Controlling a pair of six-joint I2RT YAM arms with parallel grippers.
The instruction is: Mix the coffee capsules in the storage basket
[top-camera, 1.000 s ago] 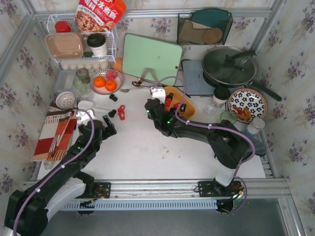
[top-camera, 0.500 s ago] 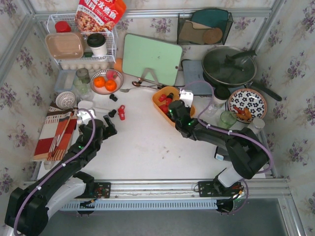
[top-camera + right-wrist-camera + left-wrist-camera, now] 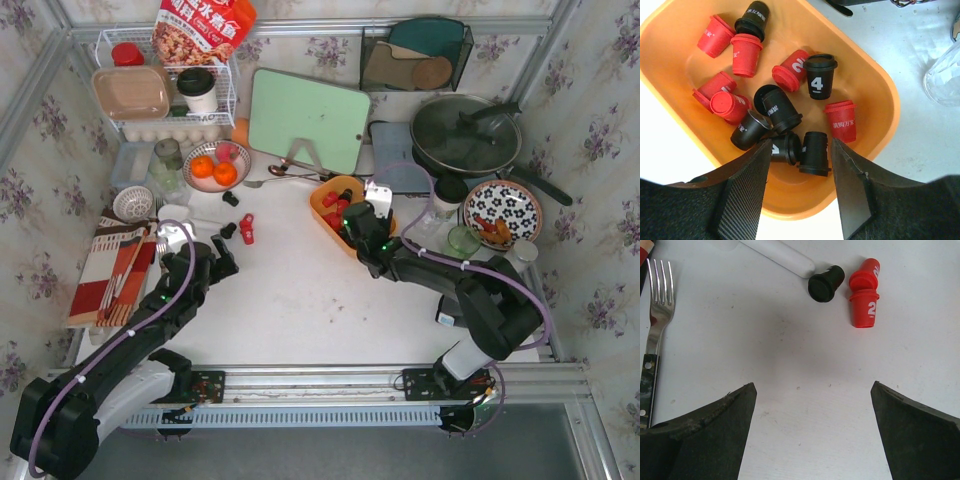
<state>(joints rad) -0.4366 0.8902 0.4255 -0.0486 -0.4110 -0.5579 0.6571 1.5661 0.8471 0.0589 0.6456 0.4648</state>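
Observation:
The orange storage basket point(image 3: 320, 204) point(image 3: 876, 86) sits mid-table and holds several red and black coffee capsules point(image 3: 817, 76). My right gripper point(image 3: 354, 224) point(image 3: 800, 143) hangs over the basket's near end, open. A black capsule point(image 3: 815, 152) lies on the basket floor between its fingers, with gaps on both sides. Two red capsules point(image 3: 863, 304) point(image 3: 246, 229) and a black one point(image 3: 826, 284) lie loose on the table just ahead of my left gripper point(image 3: 224, 258) point(image 3: 811, 386), which is wide open and holds nothing. Another black capsule point(image 3: 230, 198) lies farther back.
A fork point(image 3: 654, 315) and a white tube point(image 3: 780, 254) lie by the left gripper. A striped cloth point(image 3: 110, 270) is at the left. A bowl of oranges point(image 3: 214, 166), a green cutting board point(image 3: 308, 118), a pan point(image 3: 465, 135), a patterned plate point(image 3: 503, 211) and a glass point(image 3: 462, 240) ring the basket.
My right arm swung right, from beside the basket to over its near end. Its jaws then spread and the black capsule came free. The left arm stayed still.

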